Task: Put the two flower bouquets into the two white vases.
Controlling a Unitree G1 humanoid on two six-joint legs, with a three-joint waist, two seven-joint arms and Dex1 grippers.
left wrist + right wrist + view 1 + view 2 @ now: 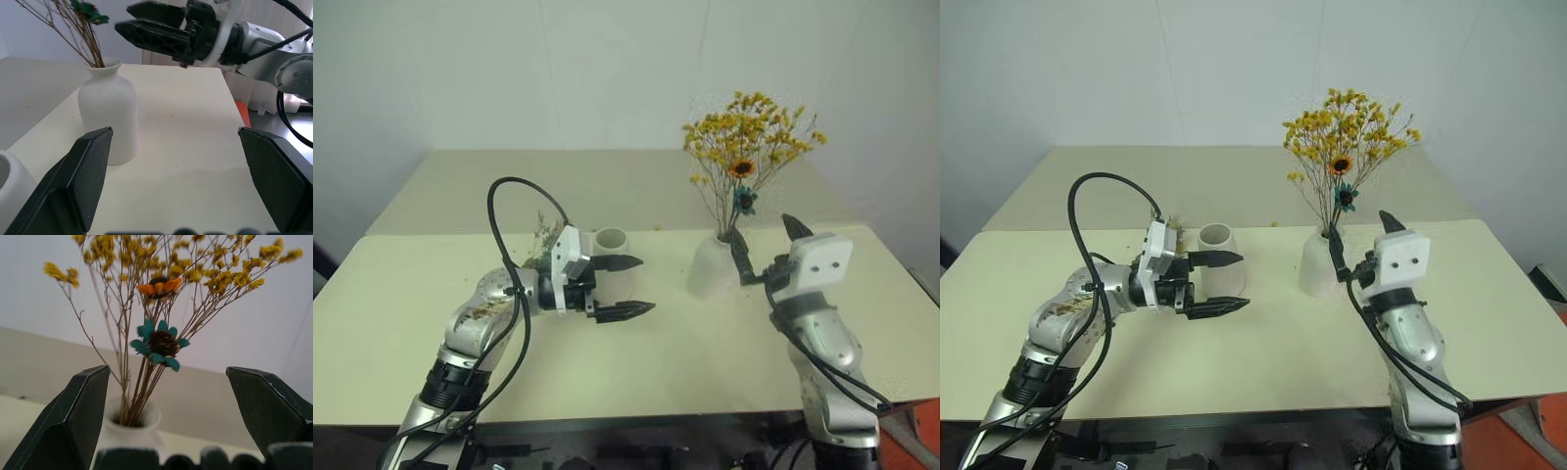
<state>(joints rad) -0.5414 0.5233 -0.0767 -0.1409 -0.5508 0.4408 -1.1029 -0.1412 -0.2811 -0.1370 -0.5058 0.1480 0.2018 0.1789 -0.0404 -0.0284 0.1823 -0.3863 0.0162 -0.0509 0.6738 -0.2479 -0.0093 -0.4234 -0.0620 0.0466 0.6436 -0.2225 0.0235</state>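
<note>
The rounder white vase (708, 271) stands on the near table, right of centre. The bushy yellow-orange bouquet (751, 132) is upright in its neck, with stems (139, 391) going into the mouth. My right gripper (762, 231) is open just right of that vase, touching nothing. The tall cone vase (612, 241) stands at centre, its mouth showing nothing inside. My left gripper (646, 285) is open in front of it, pointing toward the rounder vase (107, 117). Grey-green sprigs (544, 235) peek out behind my left wrist; where they rest is hidden.
Two cream tables (636, 362) are pushed together, with a seam running across behind the vases and a white wall beyond. A black cable (505, 186) loops above my left arm. An orange object (915, 441) sits below the table's right front corner.
</note>
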